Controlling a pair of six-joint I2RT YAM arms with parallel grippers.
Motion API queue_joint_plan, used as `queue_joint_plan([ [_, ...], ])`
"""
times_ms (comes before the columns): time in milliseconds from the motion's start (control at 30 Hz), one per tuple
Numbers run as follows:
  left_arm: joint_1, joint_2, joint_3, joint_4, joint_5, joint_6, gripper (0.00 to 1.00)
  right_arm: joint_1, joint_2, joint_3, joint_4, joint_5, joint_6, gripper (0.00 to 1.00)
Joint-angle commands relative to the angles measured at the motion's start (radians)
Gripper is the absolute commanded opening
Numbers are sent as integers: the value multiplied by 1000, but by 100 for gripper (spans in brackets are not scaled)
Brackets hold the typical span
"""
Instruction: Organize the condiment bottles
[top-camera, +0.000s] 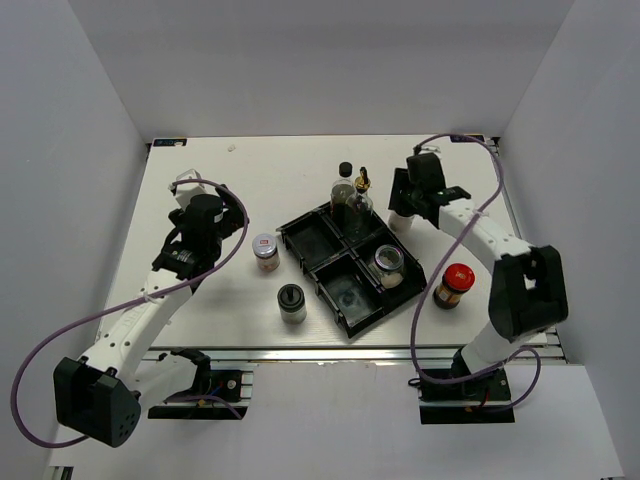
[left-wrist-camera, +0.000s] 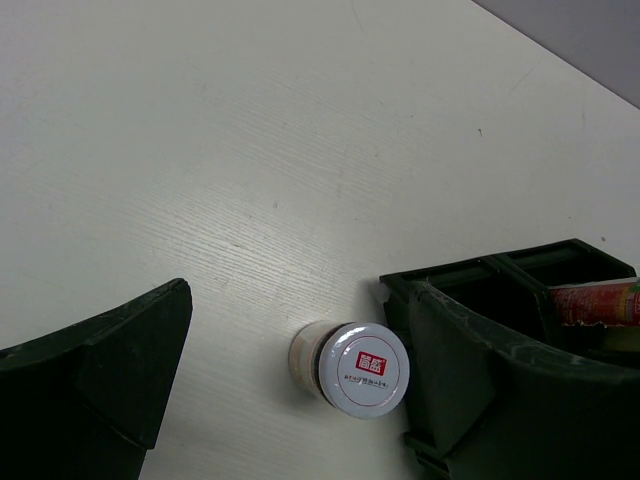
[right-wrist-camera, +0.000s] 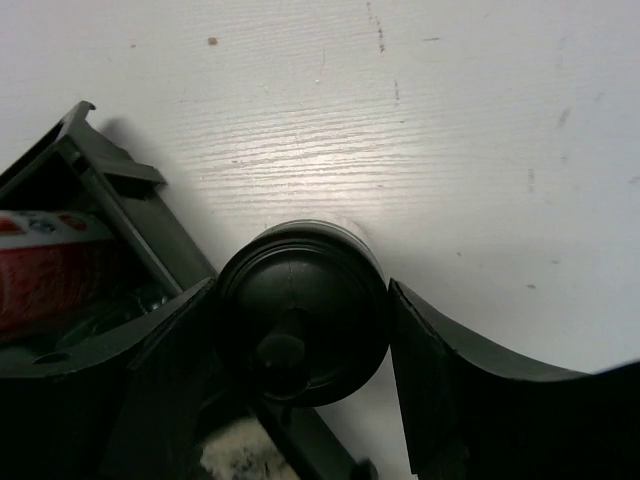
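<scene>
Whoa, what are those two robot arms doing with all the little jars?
They are sorting small bottles into a black tray. The right gripper is closed around a black-lidded jar lifted off the table beside the tray. The left gripper is wide open near a white-lidded jar, not touching it. Two tall bottles and one clear jar sit in the tray. A red-lidded jar and a second black-lidded jar wait on the table.

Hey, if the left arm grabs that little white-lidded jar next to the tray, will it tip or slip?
The white-lidded jar looks short and wide for its height, so it probably resists tipping. Its round, smooth-looking side may slip or twist in a grip. Lying down, it would likely roll.
</scene>
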Motion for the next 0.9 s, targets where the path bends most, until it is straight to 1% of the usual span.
queue_joint_plan([
  [0, 5, -33, 27, 0, 5, -9, 98, -4, -204, 2, -13, 35, -37, 10],
  [100, 4, -36, 22, 0, 20, -16, 98, -4, -298, -36, -45, 43, -48, 8],
  [200, 5, -39, 17, -1, 36, -23, 98, -6, -465, -79, -87, -6, -69, 6],
  [233, 5, -41, 16, -1, 43, -25, 98, -4, -496, -85, -109, -69, -77, 5],
  [300, 5, -45, 8, 0, 52, -29, 98, -3, -580, -103, -123, -147, -93, 5],
  [333, 7, -51, 5, 3, 57, -31, 98, -1, -605, -109, -125, -234, -98, 3],
  [367, 5, -53, 2, 6, 68, -32, 98, -1, -628, -120, -125, -282, -103, 2],
  [400, 7, -56, -1, 5, 72, -34, 98, 5, -662, -122, -127, -390, -106, 2],
  [467, 7, -65, -6, 3, 80, -39, 98, 14, -685, -123, -127, -477, -115, 2],
  [500, 7, -68, -9, 0, 80, -46, 98, 23, -699, -126, -124, -553, -117, 2],
  [567, 7, -79, -12, -9, 68, -62, 98, 44, -694, -125, -117, -607, -121, 2],
  [600, 7, -82, -15, -12, 69, -71, 98, 98, -690, -122, -114, -609, -129, 2],
  [667, 7, -87, -21, -9, 83, -74, 98, 182, -673, -111, -111, -547, -147, 1],
  [700, 7, -90, -21, -12, 94, -75, 98, 274, -644, -102, -110, -479, -153, 1],
  [733, 7, -91, -21, -15, 97, -77, 98, 308, -629, -85, -102, -467, -159, 2],
  [800, 7, -93, -19, -21, 102, -83, 98, 356, -570, -71, -56, -494, -166, 1],
  [867, 7, -96, -19, -32, 103, -89, 98, 376, -526, -50, -27, -473, -157, 0],
])
